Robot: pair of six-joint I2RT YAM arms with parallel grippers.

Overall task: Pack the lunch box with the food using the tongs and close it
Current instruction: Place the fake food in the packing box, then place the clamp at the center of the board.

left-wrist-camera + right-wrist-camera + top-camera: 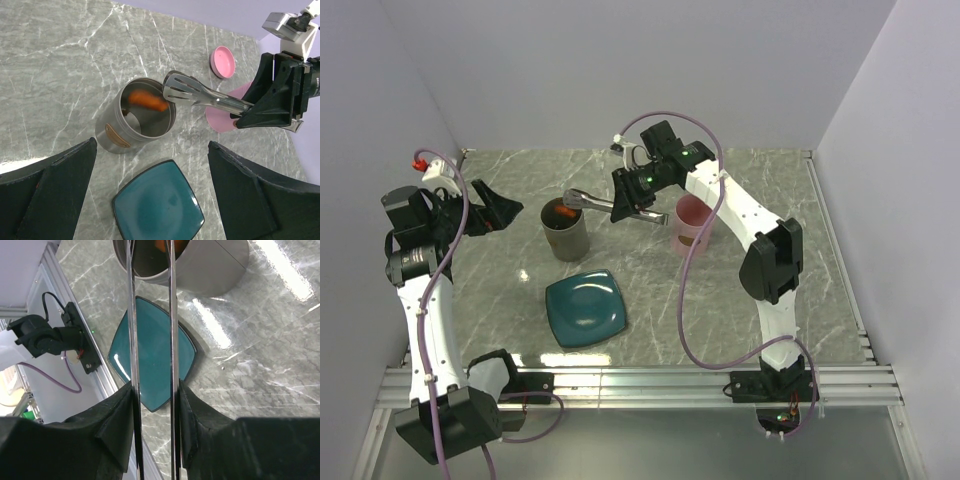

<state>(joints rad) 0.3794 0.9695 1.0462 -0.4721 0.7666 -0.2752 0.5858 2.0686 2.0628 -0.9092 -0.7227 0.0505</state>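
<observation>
Grey marble tabletop (750,300), white walls round three sides. My right claw (247,110) is clamped on the handle end of the tongs (210,95). In the right wrist view both fingers (117,415) press vs. the outsides of the two thin arms, which run parallel w/ a gap between them. The slotted tong tips hang over the right rim of the lunch box (565,235), a steel cylinder standing upright & open-topped, just left of centre in the top view. The orange food piece (148,100) shows in the mouth of the box, just left of the tong tips; can't tell if they touch. The teal plate (585,308) sits on the marble just below the box, lower centre of the top view. A pink cup (693,222) stands right of centre, next to my right forearm, and a round pink lid (223,61) lies flat, upper right of the left wrist view. My left claw (498,212) is at upper left of the top view, fingers (55,195) spread wide w/ nothing between, well apart from the box.
</observation>
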